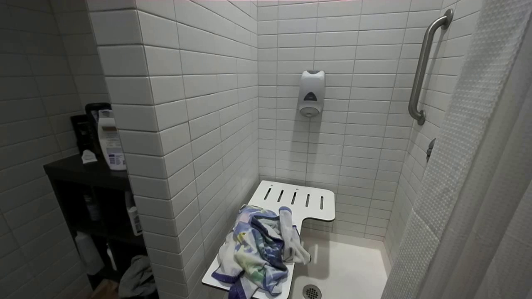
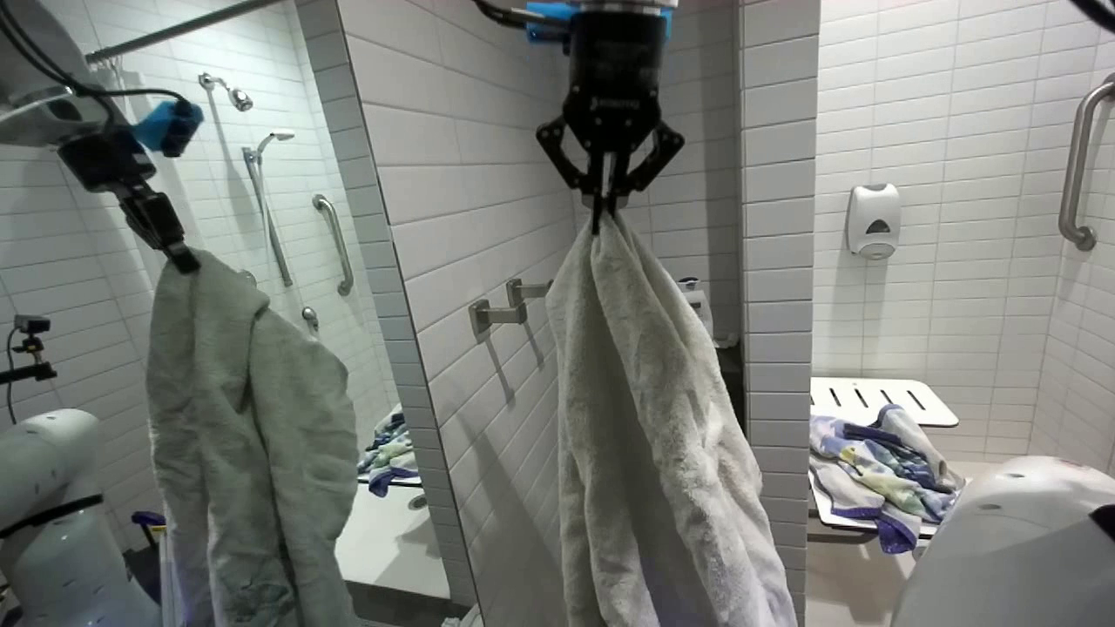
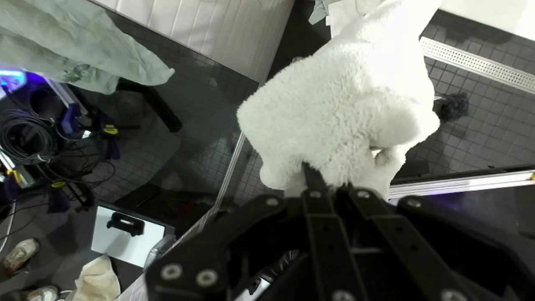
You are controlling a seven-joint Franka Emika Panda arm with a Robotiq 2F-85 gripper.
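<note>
1. With the black, two-fingered mechanical pincer (image 2: pixel 604 218), pinching the top of the long, off-white plush towel (image 2: pixel 658 392) and suspending it in mid-air, bunching thickly at the pinch in the wrist view; probably best gripping firmly, given the deep pile.
2. At far left in an exterior view, reflecting the same hanging folds in the tall, flat wall mirror (image 2: pixel 383 366); likely worth using for judging twist and drape.
3. Next rightward, noting the grey, square-mounted metal wall hooks (image 2: pixel 503 315), partly overlapped by the towel's left edge, unclear whether touching; probably best watching for snags.
4. At centre, draping in long folds from one pinch point and running out of view below; ideally moving slowly, limiting swing at the unseen lower edge.
5. Just right, noting the glossy, white-tiled pillar (image 2: pixel 778 261); probably best allowing for billowing.
6. Farther right, in both exterior views, seeing the crumpled, blue-white-and-green patterned cloth (image 1: pixel 257 249) lying on the flat, white, slotted shower seat (image 1: pixel 314 214); best leaving undisturbed.
</note>
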